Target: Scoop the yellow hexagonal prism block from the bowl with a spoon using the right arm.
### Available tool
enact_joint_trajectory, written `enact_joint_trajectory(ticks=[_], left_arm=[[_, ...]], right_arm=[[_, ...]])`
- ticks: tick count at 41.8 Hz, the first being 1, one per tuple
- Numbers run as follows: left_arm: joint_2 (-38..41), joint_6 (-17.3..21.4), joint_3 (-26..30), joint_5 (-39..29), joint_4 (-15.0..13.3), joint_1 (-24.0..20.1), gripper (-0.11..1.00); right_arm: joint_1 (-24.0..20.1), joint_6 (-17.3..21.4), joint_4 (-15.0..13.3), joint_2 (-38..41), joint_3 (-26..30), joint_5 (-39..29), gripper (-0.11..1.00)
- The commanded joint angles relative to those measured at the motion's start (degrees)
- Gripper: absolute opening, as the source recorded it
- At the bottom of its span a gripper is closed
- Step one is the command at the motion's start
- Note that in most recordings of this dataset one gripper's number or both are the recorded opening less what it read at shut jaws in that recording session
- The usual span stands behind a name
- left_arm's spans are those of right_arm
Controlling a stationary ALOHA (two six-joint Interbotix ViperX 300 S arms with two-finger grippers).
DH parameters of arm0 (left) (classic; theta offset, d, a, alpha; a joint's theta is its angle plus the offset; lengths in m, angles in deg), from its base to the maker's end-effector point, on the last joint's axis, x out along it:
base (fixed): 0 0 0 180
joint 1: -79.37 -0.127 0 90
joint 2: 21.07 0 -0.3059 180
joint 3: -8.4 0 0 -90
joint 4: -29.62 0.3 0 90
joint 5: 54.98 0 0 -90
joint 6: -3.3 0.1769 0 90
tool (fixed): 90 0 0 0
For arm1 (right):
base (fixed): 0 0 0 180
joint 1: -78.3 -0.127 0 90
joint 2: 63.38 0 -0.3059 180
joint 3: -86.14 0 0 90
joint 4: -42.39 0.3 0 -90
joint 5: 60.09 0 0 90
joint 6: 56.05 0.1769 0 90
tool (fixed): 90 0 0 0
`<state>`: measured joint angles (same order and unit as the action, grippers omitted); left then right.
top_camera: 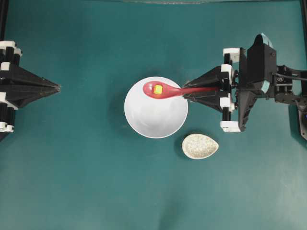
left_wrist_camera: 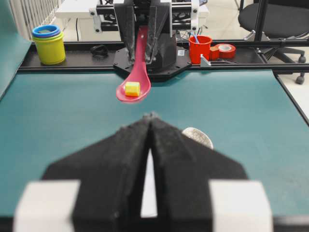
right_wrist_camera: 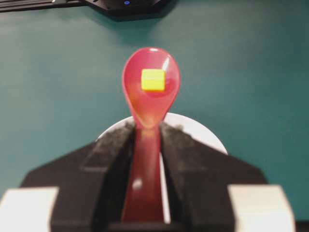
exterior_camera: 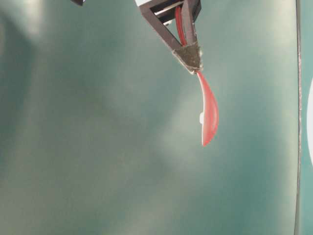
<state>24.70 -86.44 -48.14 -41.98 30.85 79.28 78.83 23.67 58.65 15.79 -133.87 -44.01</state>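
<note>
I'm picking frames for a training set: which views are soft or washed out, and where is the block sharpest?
Table-level: hazy, pale glare patches, only the spoon is crisp. Right wrist: the right gripper blurs up close, the yellow block slightly soft. Left wrist: near fingers blurred. Overhead: evenly lit, block sharpest.

We list two matte black arms. Our right gripper [top_camera: 188, 95] has tapered triangular fingers [right_wrist_camera: 203, 169] faced with rough dark padding, white blocks at the finger bases and an open lattice wrist frame. Our left gripper [top_camera: 57, 87] matches: black wedge fingers, white end blocks.
</note>
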Motion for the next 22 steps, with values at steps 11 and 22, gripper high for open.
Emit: enact_joint_trajectory(ticks=[11,22], left_arm=[[0.26,0.44,0.70,0.53,0.18,-0.09,0.01],[-0.09,0.53,0.88,0.62,0.18,-0.09,0.01]], right_arm=[[-0.09,0.09,-0.09,-0.97,0.97,-1.58,0.23],[-0.09,0.00,-0.09,-0.97,0.97,-1.93,0.23]])
